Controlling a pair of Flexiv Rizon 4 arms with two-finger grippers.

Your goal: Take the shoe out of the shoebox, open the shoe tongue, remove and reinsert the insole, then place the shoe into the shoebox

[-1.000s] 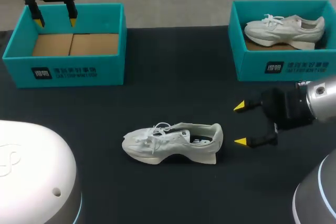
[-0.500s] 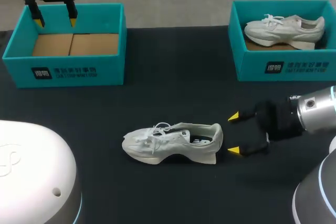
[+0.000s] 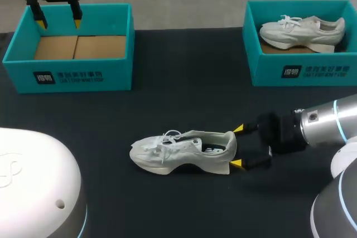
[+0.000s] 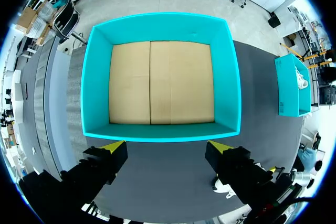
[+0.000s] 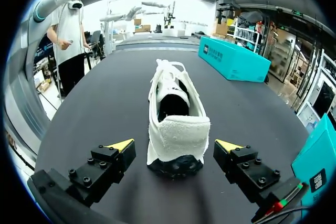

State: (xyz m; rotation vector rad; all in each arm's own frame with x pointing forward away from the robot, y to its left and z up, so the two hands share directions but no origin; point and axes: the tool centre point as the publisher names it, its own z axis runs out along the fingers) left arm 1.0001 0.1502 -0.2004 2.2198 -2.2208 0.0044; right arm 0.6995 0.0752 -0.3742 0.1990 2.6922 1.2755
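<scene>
The white fabric sneaker [image 3: 178, 150] stands on its sole on the black table [image 3: 184, 93], outside the boxes. In the head view its long axis runs from 9 to 3 o'clock, with the toe towards 9 and the heel towards 3. The right gripper [image 3: 239, 146] is at the heel. Its fingers are spread, one on each side of the heel, and do not touch it. The left gripper [image 3: 58, 24], also spread, hangs above the near side of the empty teal cardboard shoebox [image 3: 83, 76] at 10 o'clock.
</scene>
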